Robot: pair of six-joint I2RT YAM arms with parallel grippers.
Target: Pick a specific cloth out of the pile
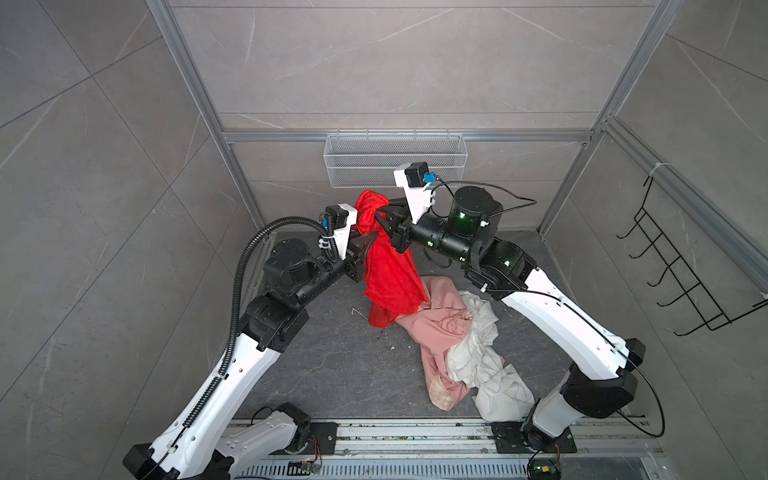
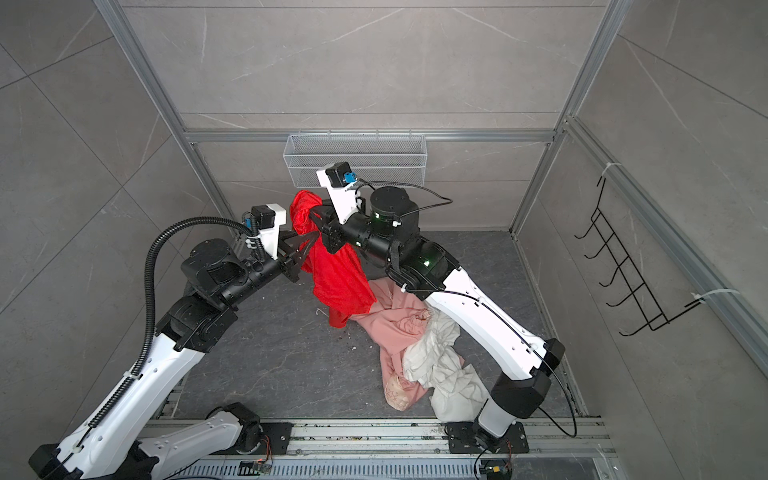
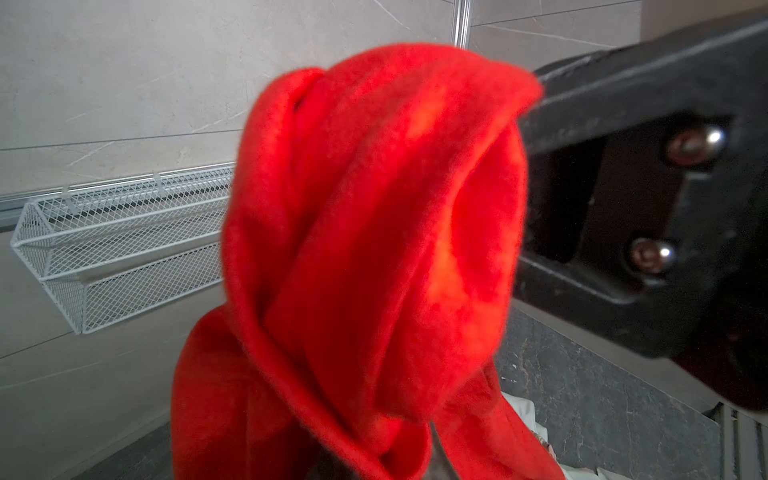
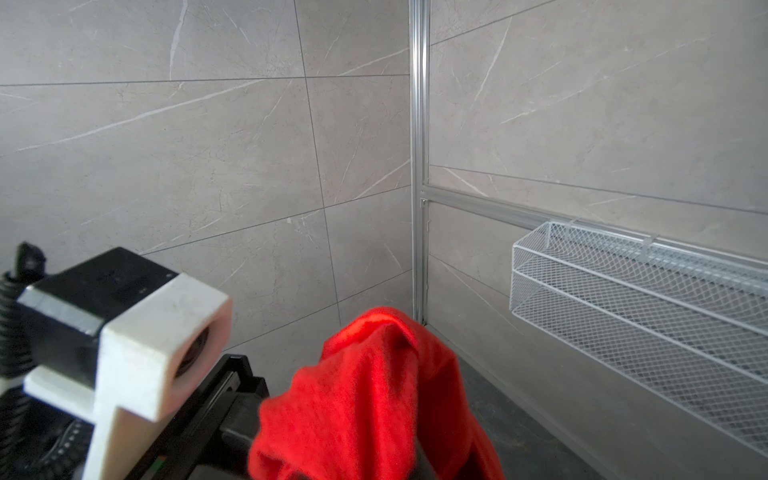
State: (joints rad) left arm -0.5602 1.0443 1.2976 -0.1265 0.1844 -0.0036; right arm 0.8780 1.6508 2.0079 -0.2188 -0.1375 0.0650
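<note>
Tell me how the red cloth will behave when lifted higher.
The red cloth is probably floppy, since it hangs in loose folds. Likely light; it looks thin. Its lower end may drag the pink cloth, which it seems to touch.

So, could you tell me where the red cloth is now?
In both top views the red cloth hangs mid-scene between the left gripper and right gripper, near the wire basket, over the pile's left edge.
</note>
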